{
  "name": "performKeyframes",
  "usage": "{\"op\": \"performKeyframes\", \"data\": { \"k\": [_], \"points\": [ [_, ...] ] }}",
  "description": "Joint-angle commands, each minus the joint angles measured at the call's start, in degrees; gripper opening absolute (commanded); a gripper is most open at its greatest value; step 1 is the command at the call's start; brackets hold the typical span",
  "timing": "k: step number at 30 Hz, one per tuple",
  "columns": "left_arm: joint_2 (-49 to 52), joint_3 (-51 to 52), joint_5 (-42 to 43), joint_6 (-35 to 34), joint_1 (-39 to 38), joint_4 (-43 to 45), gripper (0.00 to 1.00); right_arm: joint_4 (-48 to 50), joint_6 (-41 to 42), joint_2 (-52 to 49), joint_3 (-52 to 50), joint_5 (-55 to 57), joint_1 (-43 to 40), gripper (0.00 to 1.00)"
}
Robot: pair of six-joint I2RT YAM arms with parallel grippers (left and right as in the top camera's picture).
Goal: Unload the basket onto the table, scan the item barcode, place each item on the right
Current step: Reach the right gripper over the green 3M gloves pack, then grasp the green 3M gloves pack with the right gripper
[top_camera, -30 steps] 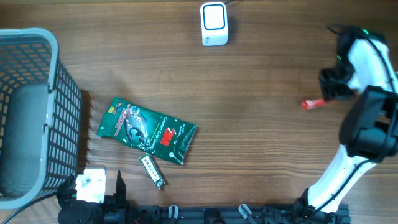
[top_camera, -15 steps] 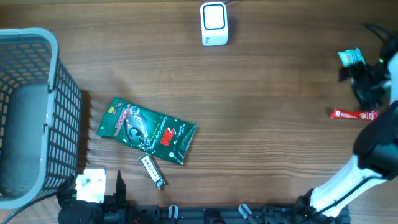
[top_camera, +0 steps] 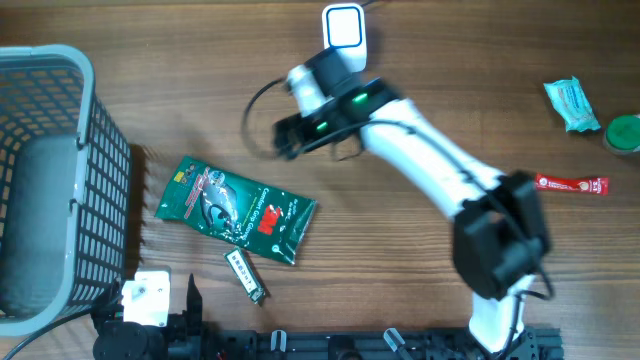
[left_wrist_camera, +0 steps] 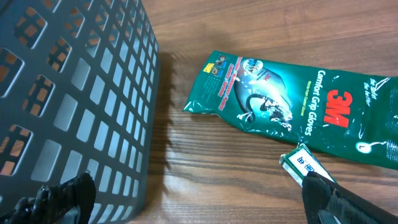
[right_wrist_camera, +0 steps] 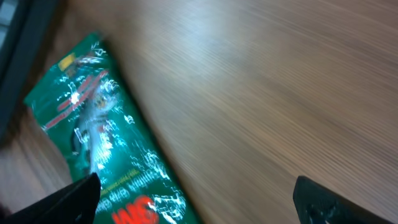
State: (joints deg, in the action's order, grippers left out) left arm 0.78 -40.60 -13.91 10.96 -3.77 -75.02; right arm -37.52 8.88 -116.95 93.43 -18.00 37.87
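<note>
A green 3M glove packet [top_camera: 237, 210] lies flat left of the table's middle, also seen as the packet [left_wrist_camera: 292, 109] and blurred packet [right_wrist_camera: 106, 155] in the wrist views. A small green-and-white bar [top_camera: 246, 276] lies just in front of it, the bar [left_wrist_camera: 303, 165] close to one left finger. The white scanner [top_camera: 344, 38] stands at the back centre. My right gripper [top_camera: 283, 137] hovers open between scanner and packet, nothing between its fingers [right_wrist_camera: 196, 202]. My left gripper [top_camera: 150, 300] rests open at the front edge [left_wrist_camera: 196, 205], beside the basket.
A grey mesh basket [top_camera: 60, 180] fills the left side, its wall [left_wrist_camera: 74, 93] right by the left gripper. At the far right lie a teal packet [top_camera: 572, 103], a green round thing [top_camera: 625, 133] and a red stick [top_camera: 570, 183].
The right arm swung from the far right edge across to the middle, near the scanner. The red stick that was at its fingers now lies on the table. The left arm stayed put.
</note>
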Motion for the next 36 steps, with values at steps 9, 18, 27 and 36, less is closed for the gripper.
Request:
{"op": "performKeyframes", "data": {
  "k": [9, 18, 27, 36],
  "points": [
    [-0.3, -0.1, -0.6, 0.9, -0.2, 0.2, 1.00, 13.7, -5.9, -10.4, -0.9, 11.6, 16.1, 0.99],
    [-0.3, -0.1, -0.6, 0.9, -0.2, 0.2, 1.00, 7.3, -4.4, -16.5, -0.9, 11.6, 16.3, 0.74],
    [-0.3, -0.1, -0.6, 0.9, -0.2, 0.1, 1.00, 2.9, 2.3, -15.5, 2.4, 11.5, 14.9, 0.04],
    [-0.3, -0.1, -0.6, 0.9, -0.2, 0.1, 1.00, -8.7, 21.0, -3.7, 3.1, -12.3, 4.1, 0.04]
  ]
}}
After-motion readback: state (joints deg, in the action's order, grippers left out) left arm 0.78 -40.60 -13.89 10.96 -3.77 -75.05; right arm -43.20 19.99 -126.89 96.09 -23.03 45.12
